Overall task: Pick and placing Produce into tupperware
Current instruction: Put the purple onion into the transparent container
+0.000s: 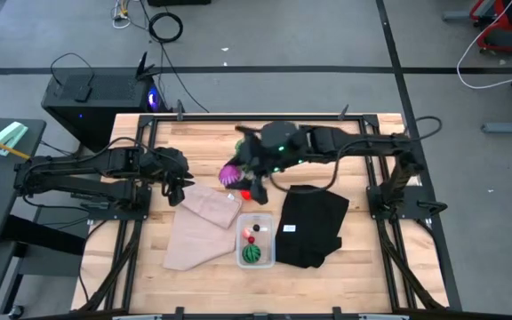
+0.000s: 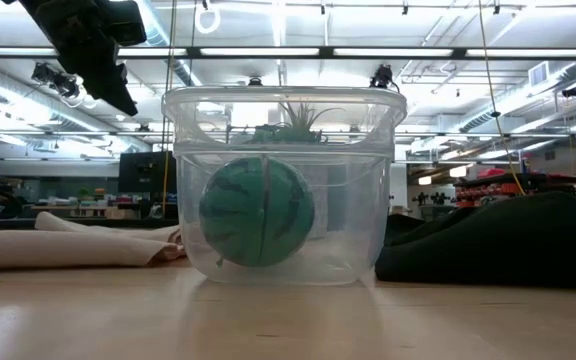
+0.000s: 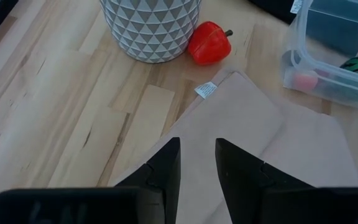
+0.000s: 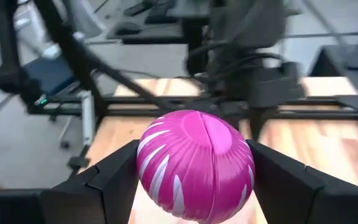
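Observation:
The clear tupperware (image 1: 256, 242) stands between a tan cloth (image 1: 204, 222) and a black cloth (image 1: 311, 227). In it lie a dark green striped ball (image 2: 256, 212) and tiny red and dark pieces (image 1: 254, 231). A red piece (image 3: 209, 43) rests on the wood beside a patterned white pot (image 3: 151, 28). My right gripper (image 1: 238, 173) hovers over the table's middle, shut on a magenta striped ball (image 4: 194, 165). My left gripper (image 3: 197, 168) waits at the left, above the tan cloth, its fingers a little apart with nothing between them. My right gripper pinches the magenta ball between its two fingers, one on each opposite side (image 4: 146, 168). The fingers come from the table's right, slanting somewhat downward. The ball (image 1: 231, 173) is lifted clear of the table.
The pot's spiky plant (image 2: 298, 120) stands behind the tupperware, beneath the right arm. The tan cloth carries a small white tag (image 3: 206, 89). A black frame (image 1: 256, 116) runs along the table's far edge, and bare wood (image 1: 345, 284) lies toward the near edge.

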Robot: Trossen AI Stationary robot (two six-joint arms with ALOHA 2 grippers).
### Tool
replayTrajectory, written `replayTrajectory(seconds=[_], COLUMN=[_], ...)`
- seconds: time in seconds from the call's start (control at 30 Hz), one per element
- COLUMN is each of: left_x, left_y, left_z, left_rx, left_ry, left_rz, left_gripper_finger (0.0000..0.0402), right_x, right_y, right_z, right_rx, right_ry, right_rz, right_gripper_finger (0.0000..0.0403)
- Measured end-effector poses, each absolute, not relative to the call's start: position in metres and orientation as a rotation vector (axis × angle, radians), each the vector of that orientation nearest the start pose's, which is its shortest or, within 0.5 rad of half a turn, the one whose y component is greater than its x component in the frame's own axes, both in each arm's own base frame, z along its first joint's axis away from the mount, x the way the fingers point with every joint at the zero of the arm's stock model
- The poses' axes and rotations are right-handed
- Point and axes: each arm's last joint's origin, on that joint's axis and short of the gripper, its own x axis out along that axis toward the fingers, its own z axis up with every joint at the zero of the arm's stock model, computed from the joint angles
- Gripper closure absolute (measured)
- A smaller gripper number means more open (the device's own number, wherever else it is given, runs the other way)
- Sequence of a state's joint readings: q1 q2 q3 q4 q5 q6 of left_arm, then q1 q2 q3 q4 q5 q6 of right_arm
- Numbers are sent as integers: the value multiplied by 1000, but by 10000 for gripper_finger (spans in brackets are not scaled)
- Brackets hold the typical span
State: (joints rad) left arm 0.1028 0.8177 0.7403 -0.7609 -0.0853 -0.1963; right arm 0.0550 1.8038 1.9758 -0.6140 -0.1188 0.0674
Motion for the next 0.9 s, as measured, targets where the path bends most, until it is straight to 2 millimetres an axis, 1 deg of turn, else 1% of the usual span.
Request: replayTrajectory(seconds=[0.17,0.27,0.33,0.43,0.57,0.67,0.8,0.9], left_x=[152,151,150,150,150,149,148,147], left_y=[18,18,18,18,18,18,18,18], left_z=[265,264,264,264,263,263,262,261], left_rx=[-188,-180,-180,-180,-181,-181,-180,-170], left_ry=[823,838,846,845,853,860,877,885], left_rz=[257,255,255,255,256,257,258,254], left_gripper_finger=[294,294,294,294,294,294,294,294], right_x=[416,422,422,425,434,439,440,438], right_y=[45,54,58,60,65,73,85,90], right_z=[416,409,404,389,361,345,326,310], right_rx=[46,21,6,-1,28,61,40,32], right_ry=[479,526,567,649,788,855,958,1069], right_rz=[259,292,303,308,296,293,279,251], right_gripper_finger=[128,128,128,128,128,128,128,128])
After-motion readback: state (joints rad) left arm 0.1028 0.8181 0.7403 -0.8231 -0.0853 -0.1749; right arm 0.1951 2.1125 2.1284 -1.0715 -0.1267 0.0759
